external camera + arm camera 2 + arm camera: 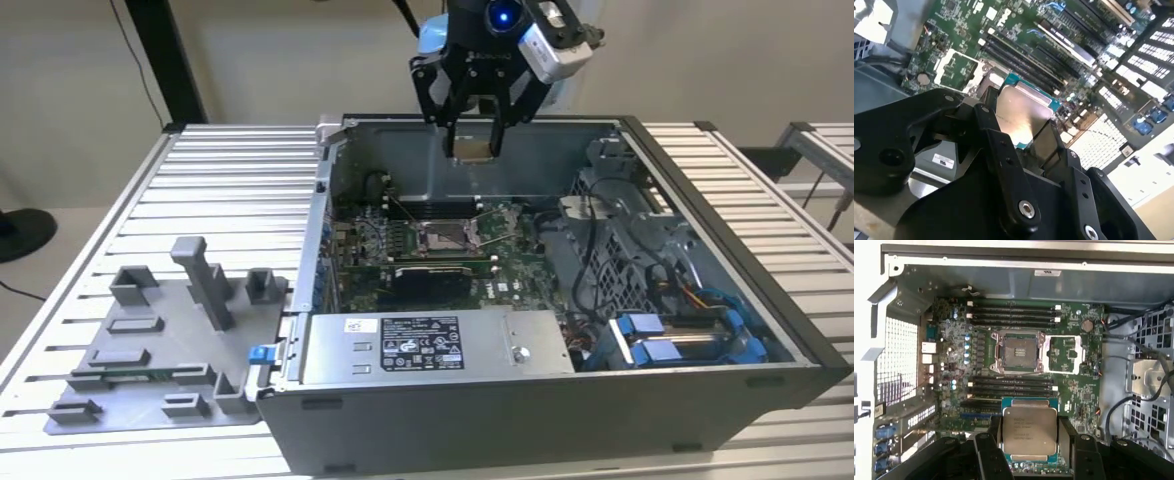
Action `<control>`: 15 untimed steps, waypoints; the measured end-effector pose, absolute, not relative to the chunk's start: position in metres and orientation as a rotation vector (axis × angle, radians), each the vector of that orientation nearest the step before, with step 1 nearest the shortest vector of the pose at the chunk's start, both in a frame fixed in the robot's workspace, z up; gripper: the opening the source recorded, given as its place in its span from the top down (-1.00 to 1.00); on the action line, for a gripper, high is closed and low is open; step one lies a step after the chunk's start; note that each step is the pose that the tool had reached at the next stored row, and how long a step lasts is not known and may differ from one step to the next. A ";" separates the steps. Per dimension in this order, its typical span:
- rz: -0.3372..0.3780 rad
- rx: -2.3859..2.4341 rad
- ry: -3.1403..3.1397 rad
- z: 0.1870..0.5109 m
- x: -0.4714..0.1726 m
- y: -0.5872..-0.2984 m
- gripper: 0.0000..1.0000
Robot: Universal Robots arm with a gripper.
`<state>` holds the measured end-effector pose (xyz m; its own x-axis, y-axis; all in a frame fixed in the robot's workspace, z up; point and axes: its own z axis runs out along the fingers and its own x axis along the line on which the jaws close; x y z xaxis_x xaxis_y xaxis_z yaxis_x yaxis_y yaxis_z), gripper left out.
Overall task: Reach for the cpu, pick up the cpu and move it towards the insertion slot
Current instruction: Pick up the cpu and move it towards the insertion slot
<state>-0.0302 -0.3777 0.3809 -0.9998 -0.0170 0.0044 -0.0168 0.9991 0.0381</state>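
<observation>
While clamped on two opposite edges, the cpu (473, 146) hangs in the gripper (475, 150), jaws closed on it, above the open computer case (561, 390).
Exterior view: insertion slot (445, 236) sits on the motherboard (507, 285) at 6 o'clock from the chip, well apart; grey fixture tray (147, 355) at 8 o'clock.

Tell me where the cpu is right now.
The cpu is held in the gripper, up in the air over the open computer case, in front of the far wall in the exterior view and apart from the insertion slot on the motherboard below.
</observation>
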 end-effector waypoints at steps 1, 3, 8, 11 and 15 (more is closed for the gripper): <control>-0.059 0.027 -3.136 0.381 -0.030 -0.374 1.00; -0.060 0.027 -3.136 0.380 -0.030 -0.366 1.00; -0.060 0.027 -3.136 0.379 -0.032 -0.348 1.00; -0.060 0.026 -3.136 0.379 -0.032 -0.336 1.00; -0.060 0.026 -3.134 0.378 -0.033 -0.325 1.00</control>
<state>-0.0330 -0.3252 0.3781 -0.9998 -0.0170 0.0062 -0.0168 0.9991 0.0382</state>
